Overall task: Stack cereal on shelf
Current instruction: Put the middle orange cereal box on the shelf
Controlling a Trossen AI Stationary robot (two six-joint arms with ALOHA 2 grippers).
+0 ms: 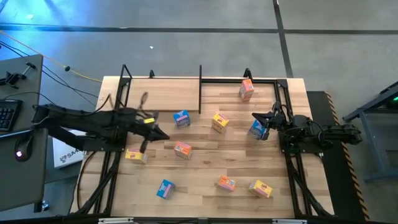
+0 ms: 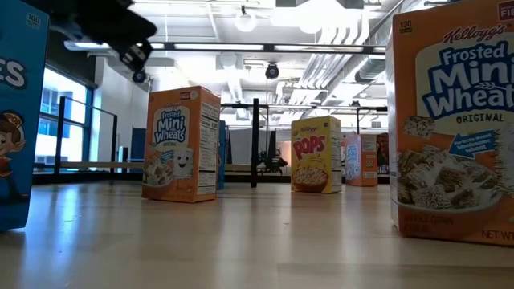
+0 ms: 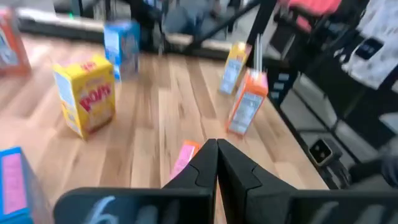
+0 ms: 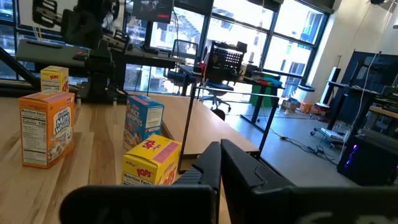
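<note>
Nine small cereal boxes are scattered on the striped tabletop. Three are orange (image 1: 246,89), (image 1: 182,149), (image 1: 226,183), three are yellow (image 1: 219,122), (image 1: 135,155), (image 1: 261,188), and three are blue (image 1: 181,117), (image 1: 257,129), (image 1: 165,188). The shelf (image 1: 163,94), a pale board inside black posts, is at the far left with no box on it. My left gripper (image 1: 163,134) is shut and empty (image 3: 216,155), above the table near the middle orange box (image 3: 185,155). My right gripper (image 1: 257,117) is shut and empty (image 4: 220,155), up above the blue box at the right.
A black frame (image 1: 281,99) runs around the table, with an upright post (image 1: 200,87) at the shelf's right end. In the low view large boxes stand close to the near edge, blue at left (image 2: 16,112) and orange at right (image 2: 450,120). Bare tabletop lies between the boxes.
</note>
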